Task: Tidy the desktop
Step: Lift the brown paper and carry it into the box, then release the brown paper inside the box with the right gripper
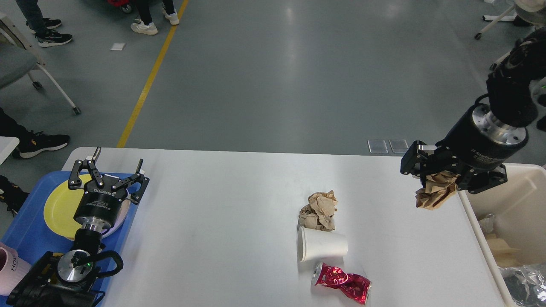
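Note:
The white desktop (pixel 222 213) fills the lower view. My right gripper (pixel 443 181) hangs high over its right edge, shut on a crumpled brown paper ball (pixel 435 191). On the desktop lie another brown paper wad (pixel 319 210), a white paper cup (pixel 322 249) on its side and a crumpled red wrapper (pixel 342 287). My left gripper (pixel 108 170) stands open above a yellow plate (pixel 57 207) on the blue tray (pixel 25 230), holding nothing.
A cream bin (pixel 518 200) with trash in it stands just off the desktop's right edge. A pink cup (pixel 10 268) sits at the tray's near left. People's feet and chairs are on the floor beyond.

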Robot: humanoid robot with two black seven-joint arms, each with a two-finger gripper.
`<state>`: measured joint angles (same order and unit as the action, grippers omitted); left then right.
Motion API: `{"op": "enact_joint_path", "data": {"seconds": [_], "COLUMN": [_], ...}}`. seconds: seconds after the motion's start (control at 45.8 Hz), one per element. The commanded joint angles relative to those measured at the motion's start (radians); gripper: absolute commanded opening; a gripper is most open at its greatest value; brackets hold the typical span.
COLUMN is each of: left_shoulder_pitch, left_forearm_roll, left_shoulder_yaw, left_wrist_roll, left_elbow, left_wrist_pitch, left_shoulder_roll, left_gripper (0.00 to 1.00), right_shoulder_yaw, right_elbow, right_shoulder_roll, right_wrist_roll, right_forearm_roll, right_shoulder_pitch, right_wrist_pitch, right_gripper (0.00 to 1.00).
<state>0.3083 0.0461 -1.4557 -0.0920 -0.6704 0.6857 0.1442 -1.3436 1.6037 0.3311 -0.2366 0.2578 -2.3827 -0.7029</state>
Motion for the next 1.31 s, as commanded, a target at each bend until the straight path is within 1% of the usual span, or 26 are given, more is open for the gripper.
{"op": "enact_joint_path", "data": {"seconds": [0.0, 0.175, 0.349, 0.437, 0.502, 0.633, 0.721, 0.764, 0.852, 0.983, 1.048, 1.136, 1.179, 1.288], "left_shoulder_pitch": [0.000, 0.000, 0.000, 0.000, 0.000, 0.000, 0.000, 0.000, 0.000, 0.000, 0.000, 0.000, 0.000, 0.000], "left_forearm_roll": [0.000, 0.000, 0.000, 0.000, 0.000, 0.000, 0.000, 0.000, 0.000, 0.000, 0.000, 0.000, 0.000, 0.000], "left_shoulder_yaw": [0.000, 0.000, 0.000, 0.000, 0.000, 0.000, 0.000, 0.000, 0.000, 0.000, 0.000, 0.000, 0.000, 0.000], "left_wrist_roll": [0.000, 0.000, 0.000, 0.000, -0.002, -0.002, -0.002, -0.002, -0.002, -0.002, -0.002, -0.002, -0.002, -0.002], "left_elbow": [0.000, 0.000, 0.000, 0.000, 0.000, 0.000, 0.000, 0.000, 0.000, 0.000, 0.000, 0.000, 0.000, 0.000], "left_wrist_pitch": [0.000, 0.000, 0.000, 0.000, 0.000, 0.000, 0.000, 0.000, 0.000, 0.000, 0.000, 0.000, 0.000, 0.000], "left_shoulder_roll": [0.000, 0.000, 0.000, 0.000, 0.000, 0.000, 0.000, 0.000, 0.000, 0.000, 0.000, 0.002, 0.000, 0.000], "left_gripper": [0.97, 0.97, 0.97, 0.97, 0.97, 0.97, 0.97, 0.97, 0.97, 0.97, 0.97, 0.97, 0.97, 0.97], "right_shoulder_yaw": [-0.014, -0.046, -0.088, -0.147, -0.210, -0.230, -0.223, -0.213, -0.192, -0.141, -0.100, -0.025, 0.030, 0.116], "right_elbow": [0.021, 0.015, 0.009, -0.010, -0.051, -0.194, -0.326, -0.381, -0.452, -0.519, -0.585, -0.720, -0.824, -1.023], "right_shoulder_roll": [-0.001, 0.002, 0.035, 0.052, 0.074, 0.181, 0.200, 0.203, 0.227, 0.252, 0.259, 0.275, 0.275, 0.260], "right_wrist_roll": [0.000, 0.000, 0.002, 0.002, 0.002, -0.003, -0.003, -0.003, -0.003, -0.001, -0.001, -0.001, -0.001, -0.001], "right_forearm_roll": [0.001, 0.003, 0.003, 0.001, -0.009, -0.018, -0.031, -0.031, -0.031, -0.032, -0.031, -0.031, -0.029, -0.026], "right_shoulder_pitch": [-0.019, -0.018, -0.015, -0.013, 0.020, 0.212, 0.362, 0.434, 0.572, 0.779, 0.891, 1.042, 1.135, 1.330], "right_wrist_pitch": [0.008, 0.010, 0.025, 0.043, 0.060, 0.080, 0.098, 0.129, 0.250, 0.498, 0.575, 0.585, 0.585, 0.586], "right_gripper": [0.00, 0.00, 0.00, 0.00, 0.00, 0.00, 0.00, 0.00, 0.00, 0.00, 0.00, 0.00, 0.00, 0.00]}}
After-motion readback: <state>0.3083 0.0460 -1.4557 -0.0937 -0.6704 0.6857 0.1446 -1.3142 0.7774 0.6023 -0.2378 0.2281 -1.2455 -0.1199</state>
